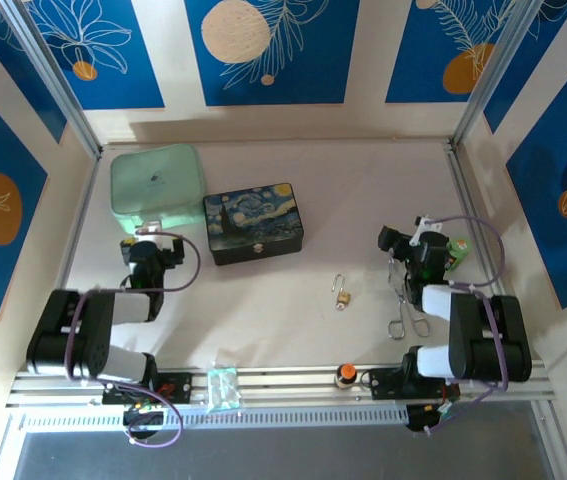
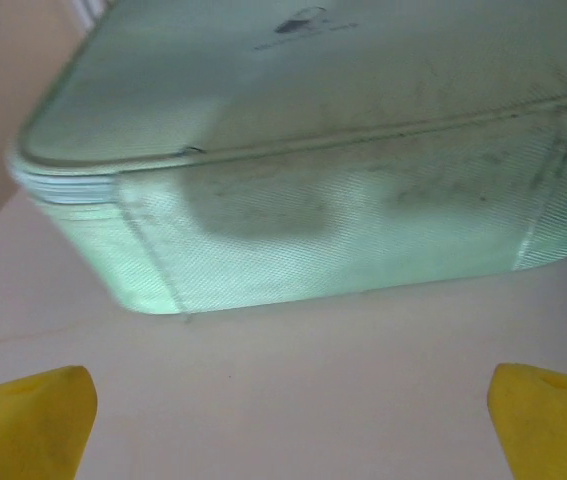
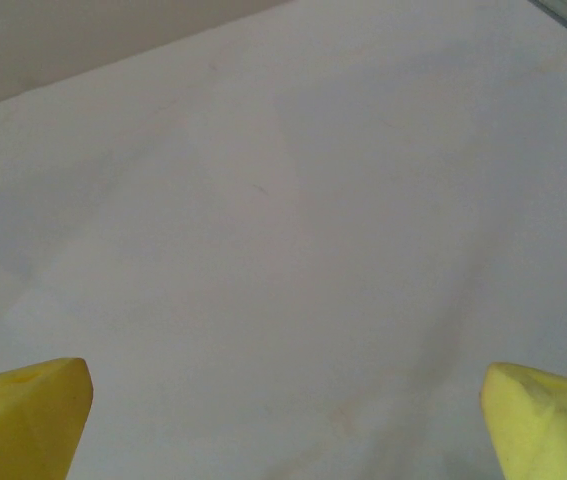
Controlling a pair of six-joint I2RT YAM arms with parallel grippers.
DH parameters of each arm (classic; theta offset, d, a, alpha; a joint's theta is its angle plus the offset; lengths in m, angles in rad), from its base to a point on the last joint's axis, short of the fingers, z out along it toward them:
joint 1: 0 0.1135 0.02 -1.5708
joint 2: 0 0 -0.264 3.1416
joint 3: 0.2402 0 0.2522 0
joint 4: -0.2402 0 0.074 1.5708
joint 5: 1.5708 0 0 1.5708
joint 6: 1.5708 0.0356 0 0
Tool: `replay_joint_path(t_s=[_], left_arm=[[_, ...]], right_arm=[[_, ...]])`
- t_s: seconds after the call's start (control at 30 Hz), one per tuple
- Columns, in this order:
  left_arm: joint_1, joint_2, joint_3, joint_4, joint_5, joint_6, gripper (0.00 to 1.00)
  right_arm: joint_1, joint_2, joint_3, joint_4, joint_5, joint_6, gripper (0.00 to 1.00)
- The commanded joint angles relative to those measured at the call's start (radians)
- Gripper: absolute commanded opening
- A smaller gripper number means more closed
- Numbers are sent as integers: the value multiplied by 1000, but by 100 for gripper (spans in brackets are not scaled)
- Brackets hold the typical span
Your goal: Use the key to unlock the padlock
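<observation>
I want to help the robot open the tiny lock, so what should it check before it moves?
1. Padlock lies in the open on the table with nothing on it: ok.
2. Key found: cannot tell, since nothing that small can be made out from above.
3. Left gripper open and empty: ok.
4. Right gripper open and empty: ok.
5. A gripper aimed at the padlock: not ok. The left one faces the mint green case and the right one faces bare table.
6. Forceps out of the right arm's way: not ok.
</observation>
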Motion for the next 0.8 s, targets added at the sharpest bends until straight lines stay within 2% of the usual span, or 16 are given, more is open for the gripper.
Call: replay_joint_path(t_s=[0.0, 0.07, 0.13, 0.17, 0.43, 0.77], left_arm=[[13, 122, -7, 277, 101, -1, 99], [13, 72, 29, 127, 100, -10, 99], [13, 102, 51, 137, 120, 5, 99], [11, 90, 71, 71, 117, 3, 99], [-10, 99, 86, 65, 80, 20, 99], [-11, 98, 90, 56, 86, 24, 99]], right_arm=[[54, 75, 51, 124, -16, -95, 99], [84, 128, 80, 119, 45, -113, 99], [101, 151, 77, 144, 65, -128, 99], [101, 156, 82, 142, 62, -129, 99], [101, 153, 80, 142, 61, -129, 99], [94, 150, 81, 137, 30, -132, 99]])
